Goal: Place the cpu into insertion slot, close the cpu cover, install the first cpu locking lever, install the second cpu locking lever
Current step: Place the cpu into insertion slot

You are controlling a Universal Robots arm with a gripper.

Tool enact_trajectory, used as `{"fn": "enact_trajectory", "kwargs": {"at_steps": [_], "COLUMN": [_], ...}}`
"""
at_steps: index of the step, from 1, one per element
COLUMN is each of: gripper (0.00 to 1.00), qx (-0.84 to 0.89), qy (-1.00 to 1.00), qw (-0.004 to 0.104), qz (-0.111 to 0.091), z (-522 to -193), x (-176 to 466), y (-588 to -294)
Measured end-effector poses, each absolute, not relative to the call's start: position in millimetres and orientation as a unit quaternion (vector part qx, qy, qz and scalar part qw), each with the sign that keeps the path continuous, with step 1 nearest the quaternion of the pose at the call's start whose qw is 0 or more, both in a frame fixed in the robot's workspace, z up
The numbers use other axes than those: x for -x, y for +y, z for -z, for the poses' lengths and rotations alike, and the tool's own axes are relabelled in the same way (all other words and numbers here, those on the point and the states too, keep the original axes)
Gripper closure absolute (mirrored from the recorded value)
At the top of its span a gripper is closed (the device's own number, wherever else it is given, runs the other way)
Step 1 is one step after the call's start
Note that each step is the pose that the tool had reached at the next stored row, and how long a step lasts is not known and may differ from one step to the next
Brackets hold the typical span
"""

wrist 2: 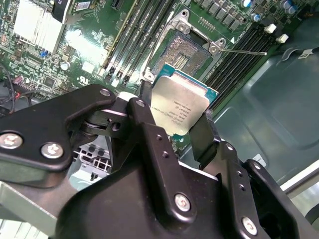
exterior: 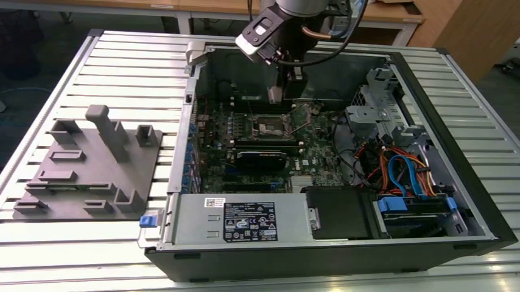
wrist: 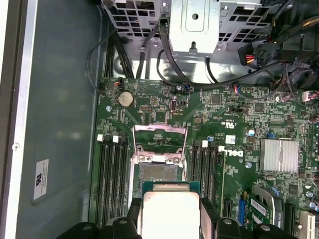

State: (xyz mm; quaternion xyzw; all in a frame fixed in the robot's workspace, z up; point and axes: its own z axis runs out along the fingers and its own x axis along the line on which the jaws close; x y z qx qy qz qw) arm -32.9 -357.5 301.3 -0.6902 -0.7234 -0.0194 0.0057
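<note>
**Chip poised over socket.** Inside the open computer case (exterior: 479, 201) on the slatted bench (exterior: 106, 67), my jaws are clamped on the cpu (wrist 2: 182, 107). One finger (wrist 2: 149, 144) presses on each of two opposite edges, and the silver-grey face is turned toward the second wrist view.

The chip hangs above the green motherboard (wrist: 239, 124), close to the insertion slot (wrist: 157, 173) but not in it. In the first wrist view the slot's dark pin field lies bare just past the chip's edge, with black memory slots (wrist: 112, 174) running along either side.

The cpu cover (wrist: 159, 137) stands tipped up from the slot's edge opposite the chip, its window open. In the second wrist view a thin metal lever (wrist 2: 244, 51) juts out beside the slot, apparently unlatched.

By my reading this is the first of the four steps: the cpu is carried and not yet seated, the cover is not closed, and neither lever is fastened.

Seating it calls, I judge, for squaring the chip's corners to the silvery rim and bringing it down flat and centred. I would let go only once it rests level, since a tilted or offset drop could bend the contacts beneath.
</note>
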Motion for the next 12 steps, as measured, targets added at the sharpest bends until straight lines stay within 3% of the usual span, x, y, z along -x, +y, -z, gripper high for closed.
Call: {"fn": "enact_trajectory", "kwargs": {"at_steps": [12], "gripper": [0.46], "qx": [0.691], "qy": [-0.723], "qw": [0.006], "qz": [0.020], "z": [-298.9], "x": [32.9], "y": [-354.5]}}
